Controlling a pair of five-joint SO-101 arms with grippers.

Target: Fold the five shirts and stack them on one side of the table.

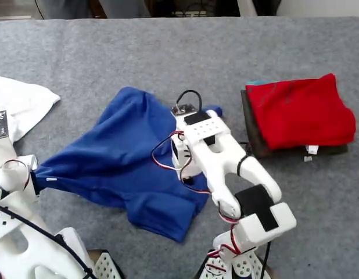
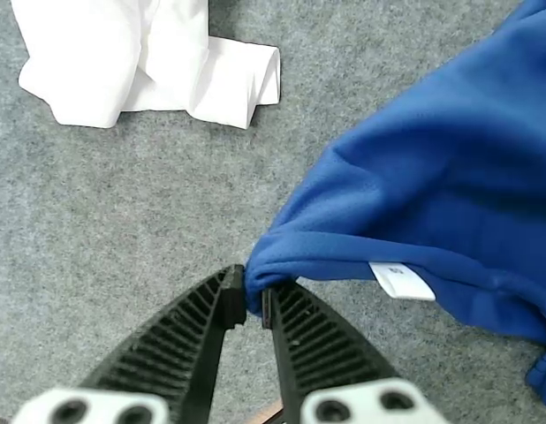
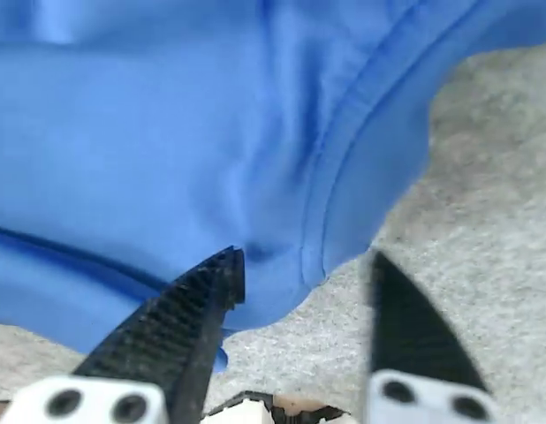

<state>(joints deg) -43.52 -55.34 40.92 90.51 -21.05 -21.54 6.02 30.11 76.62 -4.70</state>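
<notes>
Grey felt worktop (image 1: 110,52): one blue shirt (image 1: 121,157) spread centre, one white shirt (image 1: 22,104) far left, one red shirt (image 1: 301,110) right (folded, atop one dark garment (image 1: 253,139)), left gripper (image 2: 254,305) clenched on blue hem, right gripper (image 3: 306,265) released over blue shirt.

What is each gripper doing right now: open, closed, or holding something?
Left gripper: closed, pinching an edge of the blue shirt.
Right gripper: open at the blue shirt's edge, gripping nothing.
</notes>
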